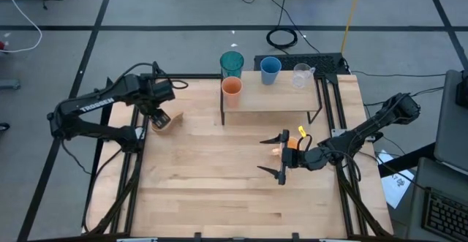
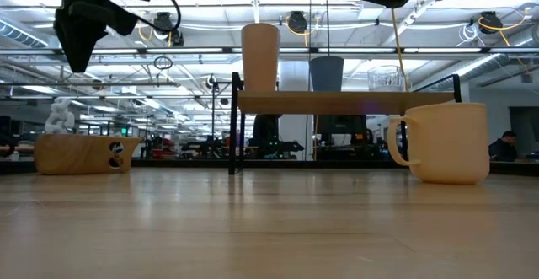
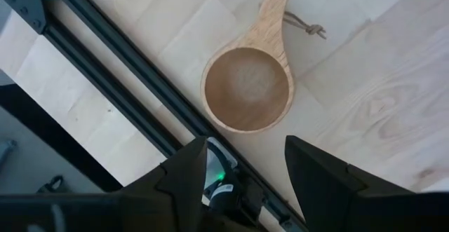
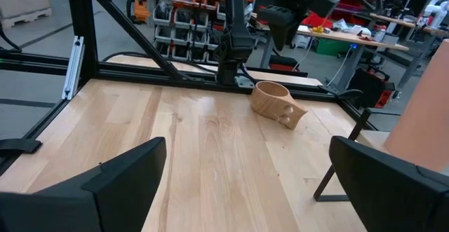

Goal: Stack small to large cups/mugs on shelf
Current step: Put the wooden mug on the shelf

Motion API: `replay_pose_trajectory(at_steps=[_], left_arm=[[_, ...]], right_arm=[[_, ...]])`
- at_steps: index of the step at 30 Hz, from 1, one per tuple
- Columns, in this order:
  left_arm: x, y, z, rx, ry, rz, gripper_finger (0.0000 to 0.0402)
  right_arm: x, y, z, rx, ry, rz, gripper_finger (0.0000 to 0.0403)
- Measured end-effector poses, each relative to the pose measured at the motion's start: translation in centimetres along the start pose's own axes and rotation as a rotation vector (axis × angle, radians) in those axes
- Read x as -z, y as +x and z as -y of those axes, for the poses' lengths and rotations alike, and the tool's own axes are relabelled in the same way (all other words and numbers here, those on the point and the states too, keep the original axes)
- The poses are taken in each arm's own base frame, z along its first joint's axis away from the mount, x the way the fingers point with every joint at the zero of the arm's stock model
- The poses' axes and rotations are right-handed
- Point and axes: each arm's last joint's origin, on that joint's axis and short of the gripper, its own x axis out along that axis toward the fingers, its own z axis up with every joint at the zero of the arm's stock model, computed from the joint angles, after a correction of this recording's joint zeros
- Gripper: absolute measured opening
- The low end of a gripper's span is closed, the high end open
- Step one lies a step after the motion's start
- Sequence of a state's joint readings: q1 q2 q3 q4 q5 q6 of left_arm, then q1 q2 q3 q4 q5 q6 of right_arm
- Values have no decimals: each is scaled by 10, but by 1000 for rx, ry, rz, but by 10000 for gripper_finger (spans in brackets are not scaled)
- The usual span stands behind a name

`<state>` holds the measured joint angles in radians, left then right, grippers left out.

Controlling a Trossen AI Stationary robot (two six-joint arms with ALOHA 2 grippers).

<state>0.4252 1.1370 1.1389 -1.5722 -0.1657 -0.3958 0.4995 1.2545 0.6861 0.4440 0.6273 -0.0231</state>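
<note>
Although the high view shows the orange handled mug only as a patch of orange behind the right gripper, the low view shows it whole, upright at right of frame, handle pointing left. The brown wooden handled mug stands upright at the table's left edge, its handle running toward the upper right of the left wrist view. Above it hangs the left gripper, partly open, empty. The right gripper's jaws are spread wide, holding nothing.
</note>
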Motion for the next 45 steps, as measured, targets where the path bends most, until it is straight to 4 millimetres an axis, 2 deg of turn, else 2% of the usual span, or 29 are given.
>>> replay_pose_trajectory(at_steps=[10, 18, 22, 30, 39, 45], left_arm=[[2, -2, -1, 7, -1, 14, 195], [5, -3, 9, 1, -3, 44, 195], [5, 12, 19, 8, 24, 54, 195], [8, 47, 26, 27, 34, -3, 195], [6, 67, 31, 16, 26, -5, 196], [4, 74, 33, 41, 14, 28, 196]], right_arm=[[0, 0, 0, 1, 4, 0, 391], [0, 0, 0, 1, 4, 0, 391], [0, 0, 0, 1, 2, 0, 391], [0, 0, 0, 1, -6, 0, 391], [0, 0, 0, 1, -15, 0, 391], [0, 0, 0, 1, -16, 0, 391]])
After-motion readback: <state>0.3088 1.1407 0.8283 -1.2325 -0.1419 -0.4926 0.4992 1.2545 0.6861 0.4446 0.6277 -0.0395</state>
